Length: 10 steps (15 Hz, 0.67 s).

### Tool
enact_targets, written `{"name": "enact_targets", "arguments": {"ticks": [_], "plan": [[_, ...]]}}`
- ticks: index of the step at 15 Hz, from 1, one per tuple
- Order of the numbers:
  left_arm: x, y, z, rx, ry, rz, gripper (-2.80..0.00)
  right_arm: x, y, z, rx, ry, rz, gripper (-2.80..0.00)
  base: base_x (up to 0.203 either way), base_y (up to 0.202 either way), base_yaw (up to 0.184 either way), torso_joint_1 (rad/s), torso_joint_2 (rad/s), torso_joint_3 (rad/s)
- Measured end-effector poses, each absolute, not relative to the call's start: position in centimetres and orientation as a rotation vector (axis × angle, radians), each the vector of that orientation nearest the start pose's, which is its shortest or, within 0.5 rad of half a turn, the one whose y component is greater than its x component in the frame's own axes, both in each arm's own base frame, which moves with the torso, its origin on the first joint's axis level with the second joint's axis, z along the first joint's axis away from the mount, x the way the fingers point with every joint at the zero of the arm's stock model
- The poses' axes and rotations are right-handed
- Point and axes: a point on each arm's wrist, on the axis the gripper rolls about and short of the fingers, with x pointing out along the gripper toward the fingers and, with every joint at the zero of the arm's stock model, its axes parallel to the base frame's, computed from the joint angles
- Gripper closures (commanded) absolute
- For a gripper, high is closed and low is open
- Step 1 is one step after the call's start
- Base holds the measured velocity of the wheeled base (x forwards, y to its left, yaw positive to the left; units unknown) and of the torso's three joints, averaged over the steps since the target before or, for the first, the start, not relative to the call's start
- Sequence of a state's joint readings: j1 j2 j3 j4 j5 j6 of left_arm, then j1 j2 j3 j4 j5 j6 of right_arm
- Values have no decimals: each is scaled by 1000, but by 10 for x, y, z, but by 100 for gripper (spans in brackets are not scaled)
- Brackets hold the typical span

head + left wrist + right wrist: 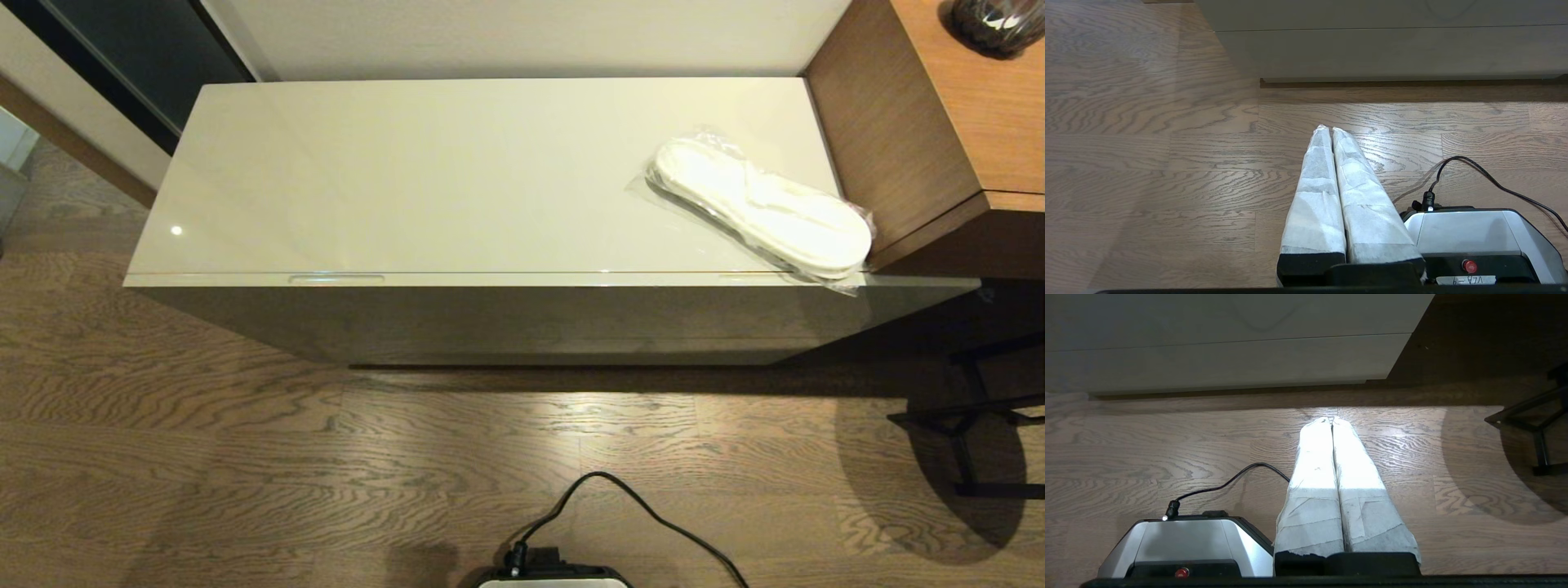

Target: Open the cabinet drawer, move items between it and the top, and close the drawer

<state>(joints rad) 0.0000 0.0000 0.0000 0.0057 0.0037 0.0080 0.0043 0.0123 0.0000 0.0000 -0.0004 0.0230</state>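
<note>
My flat white slippers sealed in clear plastic (763,208) lie at the right of the glossy cream-beige cabinet top (424,175), beside a brown wooden unit (922,122). The wide shallow drawer (539,280) is closed. Over the oak-grain floor (245,457), my left gripper (1329,130) and right gripper (1332,419) are clenched empty.

- A hotel-like bedroom: sealed slippers (763,208) lie on a glossy beige cabinet (424,171).
- Beside the cabinet: brown wooden unit (939,122), oak floor (245,457).
</note>
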Motion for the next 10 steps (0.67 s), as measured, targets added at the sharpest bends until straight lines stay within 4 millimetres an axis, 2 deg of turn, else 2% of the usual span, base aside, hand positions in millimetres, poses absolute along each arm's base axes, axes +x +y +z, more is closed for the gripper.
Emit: {"name": "enact_targets", "arguments": {"ticks": [10], "plan": [[-23, 0, 75, 7, 6, 4, 0, -22, 0, 76, 23, 12, 4, 0, 0, 0, 0, 0, 0, 0]]}}
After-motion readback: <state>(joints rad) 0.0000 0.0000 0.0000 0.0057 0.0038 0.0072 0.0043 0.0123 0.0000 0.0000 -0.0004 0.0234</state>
